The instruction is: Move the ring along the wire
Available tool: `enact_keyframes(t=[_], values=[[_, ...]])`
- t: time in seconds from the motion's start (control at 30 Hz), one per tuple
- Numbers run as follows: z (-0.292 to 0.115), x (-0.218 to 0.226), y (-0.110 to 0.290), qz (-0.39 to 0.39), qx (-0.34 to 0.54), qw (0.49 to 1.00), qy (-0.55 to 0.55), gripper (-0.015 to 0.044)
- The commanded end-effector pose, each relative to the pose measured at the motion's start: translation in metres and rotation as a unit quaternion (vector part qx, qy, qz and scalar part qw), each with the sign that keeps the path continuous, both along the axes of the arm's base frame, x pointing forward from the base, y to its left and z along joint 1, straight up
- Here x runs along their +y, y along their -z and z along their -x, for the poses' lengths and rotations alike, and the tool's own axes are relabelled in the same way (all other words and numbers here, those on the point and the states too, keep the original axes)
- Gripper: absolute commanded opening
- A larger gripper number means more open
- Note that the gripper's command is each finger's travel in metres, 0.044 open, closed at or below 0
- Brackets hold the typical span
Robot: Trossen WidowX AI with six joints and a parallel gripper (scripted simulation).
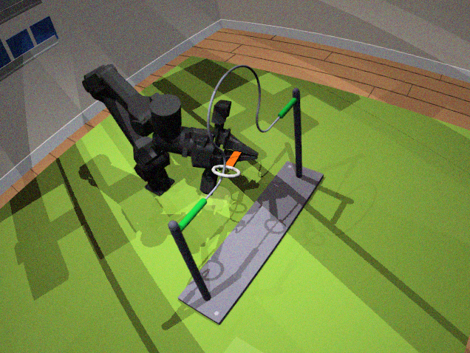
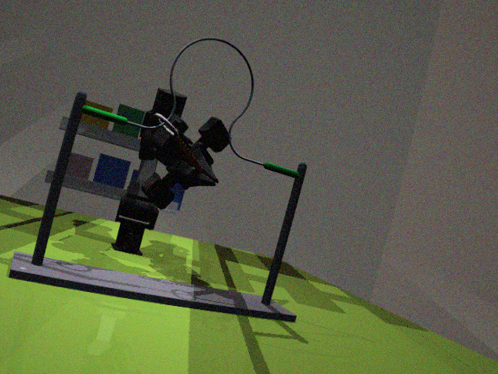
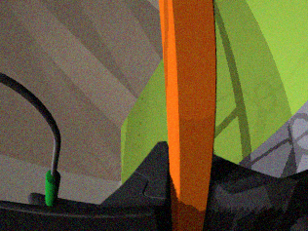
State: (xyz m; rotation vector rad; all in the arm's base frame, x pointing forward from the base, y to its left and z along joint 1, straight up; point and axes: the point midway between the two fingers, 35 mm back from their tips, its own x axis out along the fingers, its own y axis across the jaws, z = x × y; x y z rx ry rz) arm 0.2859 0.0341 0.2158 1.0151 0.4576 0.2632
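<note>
My gripper [image 1: 238, 154] [image 3: 170, 149] is shut on the orange handle [image 1: 233, 156] [image 3: 188, 91] of the white ring [image 1: 227, 176] [image 2: 167, 124]. The ring lies roughly level and encircles the thin grey wire [image 1: 213, 114] [image 2: 212, 41] [image 3: 39, 110] a little beyond the green part [image 1: 192, 213] [image 2: 104, 114] [image 3: 51, 188] by the near post [image 1: 188, 261] [image 2: 55, 181]. I cannot tell whether the ring touches the wire. The wire loops high and comes down to the other green part [image 1: 287, 107] [image 2: 281, 170] at the far post [image 1: 297, 132] [image 2: 283, 233].
Both posts stand on a long grey base plate [image 1: 247, 247] [image 2: 120, 283] on the green floor. The arm's base [image 1: 154, 170] [image 2: 131, 228] stands behind the wire. A shelf with coloured blocks [image 2: 110, 170] is on the wall behind.
</note>
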Motion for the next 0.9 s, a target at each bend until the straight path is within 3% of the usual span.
enact_keyframes(t=[0.0, 0.87], values=[[0.005, 0.002, -0.013, -0.021, 0.000, 1.000, -0.012, -0.0150], [0.015, 0.012, -0.054, -0.157, 0.026, 0.986, -0.051, -0.0150]])
